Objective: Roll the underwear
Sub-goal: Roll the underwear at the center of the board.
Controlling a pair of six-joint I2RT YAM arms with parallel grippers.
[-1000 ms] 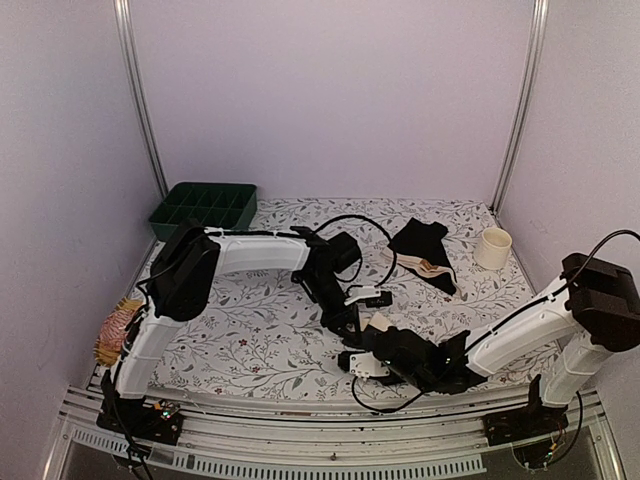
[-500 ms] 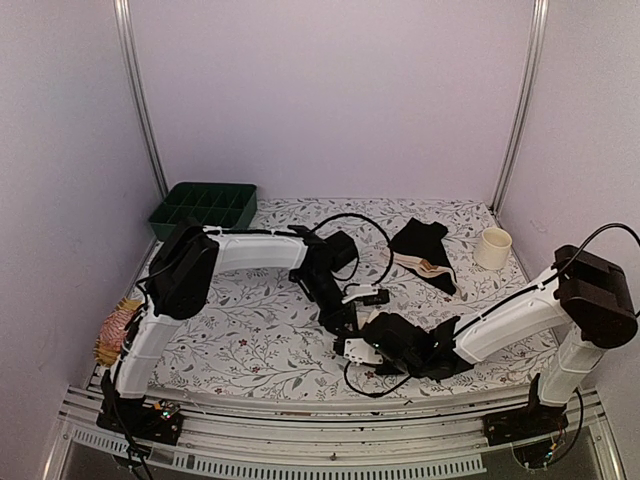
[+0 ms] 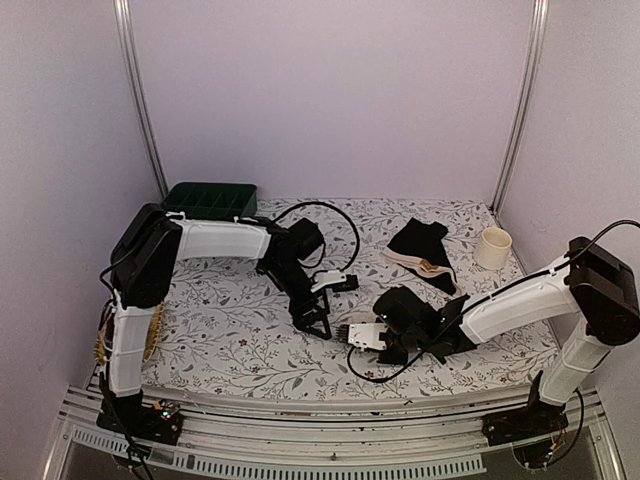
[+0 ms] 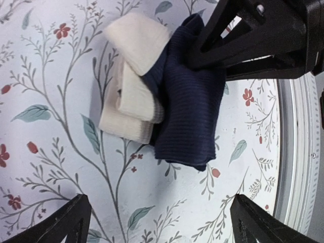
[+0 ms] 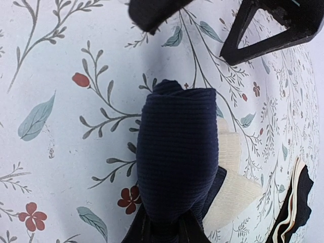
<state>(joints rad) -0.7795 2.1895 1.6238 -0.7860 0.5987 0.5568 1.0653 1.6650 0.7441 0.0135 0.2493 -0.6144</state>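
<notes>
Right gripper point(image 5: 166, 233) pinches the navy-and-cream underwear point(image 5: 177, 157) roll — left gripper point(image 4: 162, 223) gapes wide, empty, just beside it.

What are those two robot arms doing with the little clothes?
They are rolling underwear. The right gripper is shut on a dark rolled-up piece lying on the flowery table, with a cream piece against it. The left gripper hangs wide open close by, holding nothing. More underwear waits in a pile farther back.
</notes>
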